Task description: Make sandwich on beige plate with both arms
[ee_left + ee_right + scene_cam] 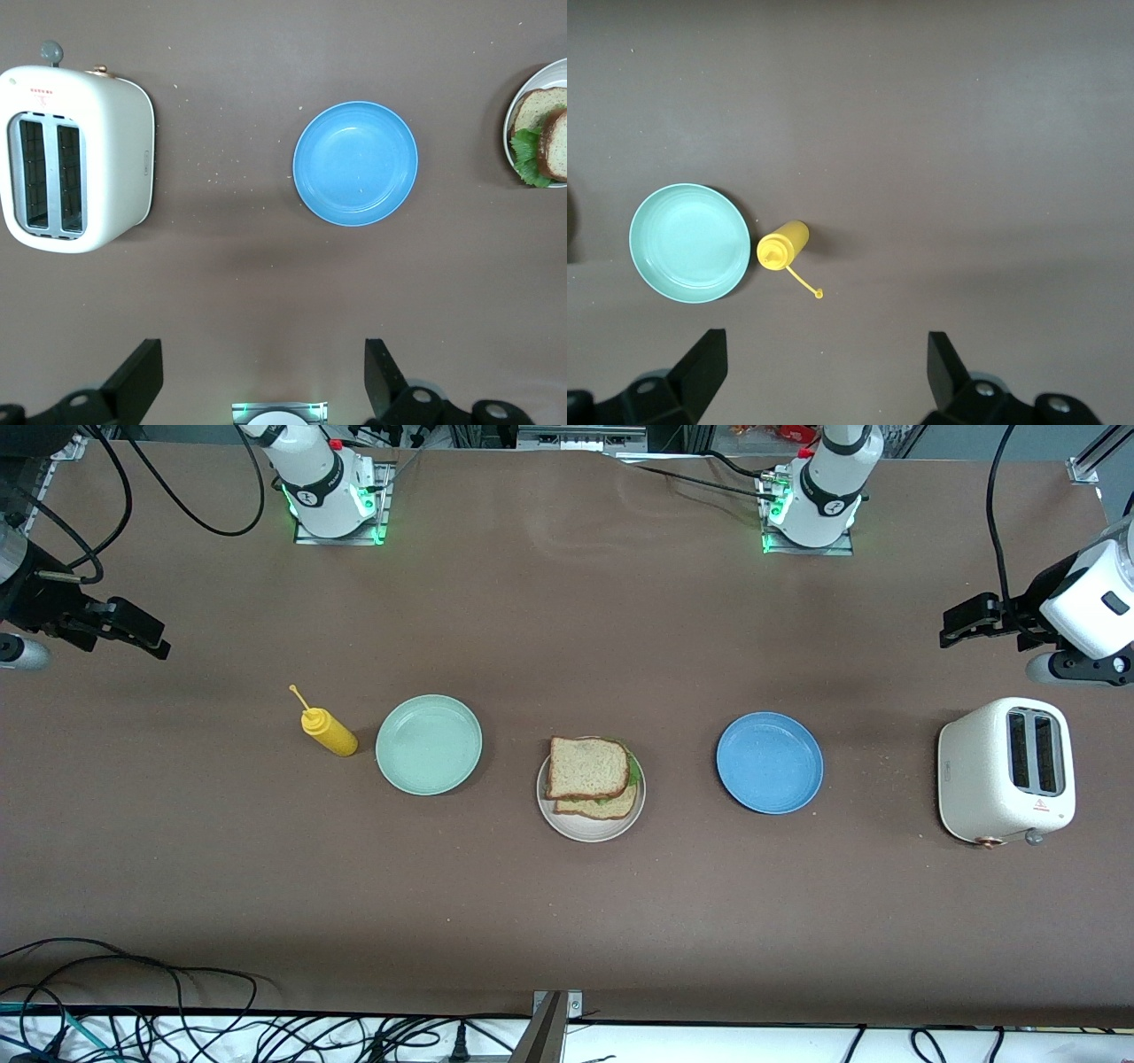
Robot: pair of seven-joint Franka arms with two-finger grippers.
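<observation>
Bread, lettuce and bread sit stacked as the sandwich on the beige plate, midway between the mint green plate and the blue plate, so the build looks finished. Both arms wait high at their own ends of the table, the left gripper and right gripper spread apart and holding nothing, likely pulled back to leave the plate clear.

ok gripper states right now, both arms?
Left gripper: open, holding nothing, up over the table near the toaster.
Right gripper: open, holding nothing, up over the table near the mustard bottle.
</observation>
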